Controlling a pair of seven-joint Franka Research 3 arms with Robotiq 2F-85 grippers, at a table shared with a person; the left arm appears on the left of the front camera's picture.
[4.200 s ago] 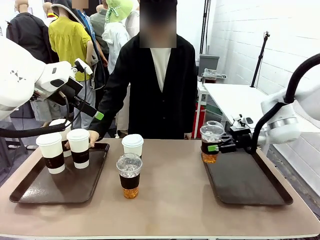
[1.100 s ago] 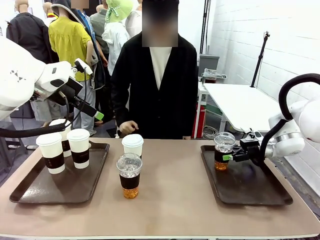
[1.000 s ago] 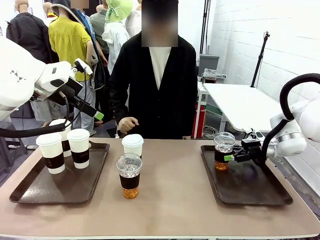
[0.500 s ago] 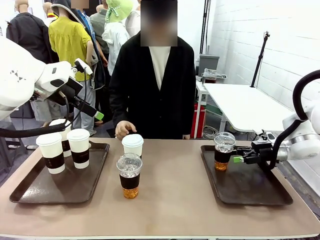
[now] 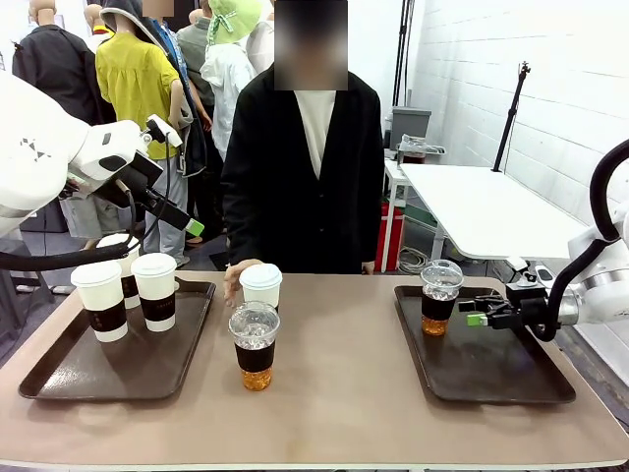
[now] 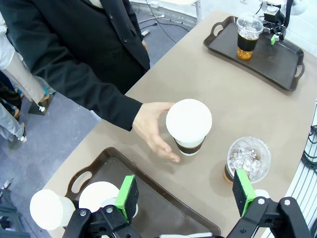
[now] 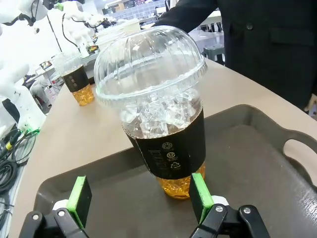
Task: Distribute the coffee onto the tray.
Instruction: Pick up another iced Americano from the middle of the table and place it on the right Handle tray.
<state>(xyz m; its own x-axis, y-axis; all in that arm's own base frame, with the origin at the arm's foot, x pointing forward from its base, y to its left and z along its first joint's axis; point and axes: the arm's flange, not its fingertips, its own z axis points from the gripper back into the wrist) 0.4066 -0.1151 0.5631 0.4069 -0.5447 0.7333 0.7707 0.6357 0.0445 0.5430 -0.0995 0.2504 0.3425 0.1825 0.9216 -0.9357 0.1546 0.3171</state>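
Standing clear of right hand (image 5: 478, 317), iced coffee (image 5: 439, 299)

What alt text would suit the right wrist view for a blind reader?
A clear dome-lidded iced coffee cup stands on a dark tray, just beyond the open right gripper. A second iced cup stands farther off.

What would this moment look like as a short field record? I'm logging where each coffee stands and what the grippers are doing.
left tray: three white lidded cups
table, between the trays: one white cup, one iced coffee
right tray: second iced coffee, upright
right gripper: open, beside the second iced coffee, not touching it
left gripper: open, raised above the left tray, holding nothing
person's hand: beside the one white cup; contact unclear
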